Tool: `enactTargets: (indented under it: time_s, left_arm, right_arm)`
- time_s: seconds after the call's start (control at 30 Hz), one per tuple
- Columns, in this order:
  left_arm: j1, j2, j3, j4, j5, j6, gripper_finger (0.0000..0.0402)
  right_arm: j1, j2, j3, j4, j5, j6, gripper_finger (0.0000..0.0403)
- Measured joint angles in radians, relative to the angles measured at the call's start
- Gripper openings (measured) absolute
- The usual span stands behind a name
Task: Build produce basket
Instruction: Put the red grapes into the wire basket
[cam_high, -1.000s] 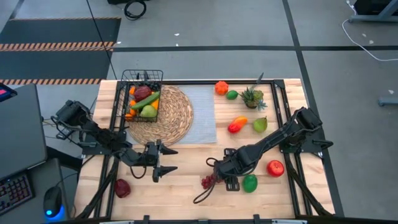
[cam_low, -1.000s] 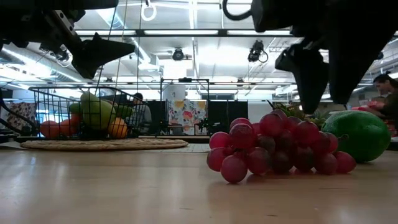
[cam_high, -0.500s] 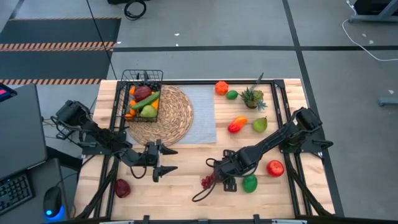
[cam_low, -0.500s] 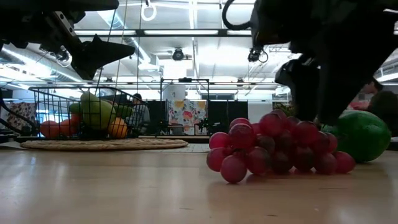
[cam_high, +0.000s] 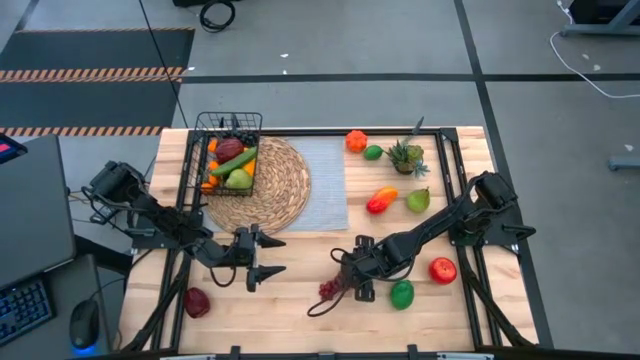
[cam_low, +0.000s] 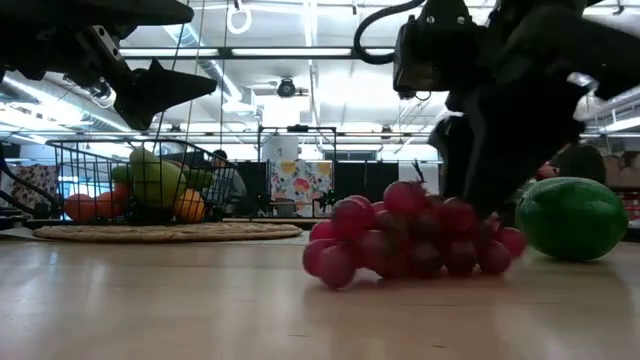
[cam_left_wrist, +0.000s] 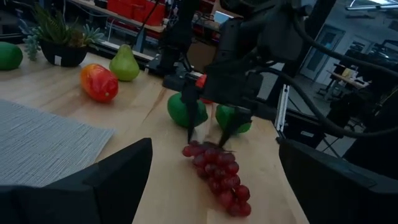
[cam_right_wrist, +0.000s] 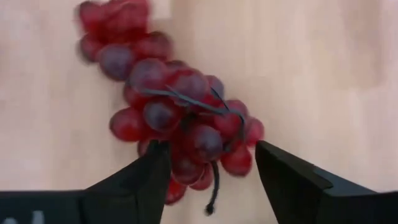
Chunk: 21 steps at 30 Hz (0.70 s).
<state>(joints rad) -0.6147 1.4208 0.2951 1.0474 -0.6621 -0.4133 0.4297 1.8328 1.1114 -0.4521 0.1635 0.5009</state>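
While the left gripper (cam_high: 262, 259) hangs above the bare wood near the table's front edge with its fingers spread wide and nothing between them, a dark red apple (cam_high: 197, 301) lies just to its front-left. Behind it, the basket (cam_high: 228, 152) sits on the left edge of the round woven mat (cam_high: 270, 185), already holding a red apple, a cucumber, a green pear and some orange pieces. Right of centre, the right gripper (cam_high: 350, 283) is down at the grapes (cam_high: 329, 290), its two fingers partly open and straddling the stem end of the bunch; whether they truly grip it cannot be told, and the grapes lie on the table. Just right of that sit a green lime (cam_high: 402, 294) and a red apple (cam_high: 443, 270). Farther back on the right are an orange-red mango (cam_high: 381, 200), a green pear (cam_high: 418, 200), a potted plant (cam_high: 406, 156), another lime (cam_high: 373, 152) and an orange (cam_high: 356, 141).
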Motion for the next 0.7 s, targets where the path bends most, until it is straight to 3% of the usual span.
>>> enactTargets:
  time_s: [0.2,0.43,0.7]
  left_arm:
    - [0.000,-0.001,0.000,-0.018,-0.027,-0.018,0.0357]
    - [0.011,-0.001,-0.001,-0.171,-0.064,-0.164,0.0357]
    - [0.064,-0.001,-0.001,-0.214,-0.064,-0.232,0.0357]
  right_arm:
    - [-0.010,0.000,-0.002,0.054,0.115,-0.133,0.0163]
    - [-0.035,0.000,-0.002,0.078,0.226,-0.260,0.0021]
    - [-0.071,0.000,-0.002,0.116,0.166,-0.379,0.0008]
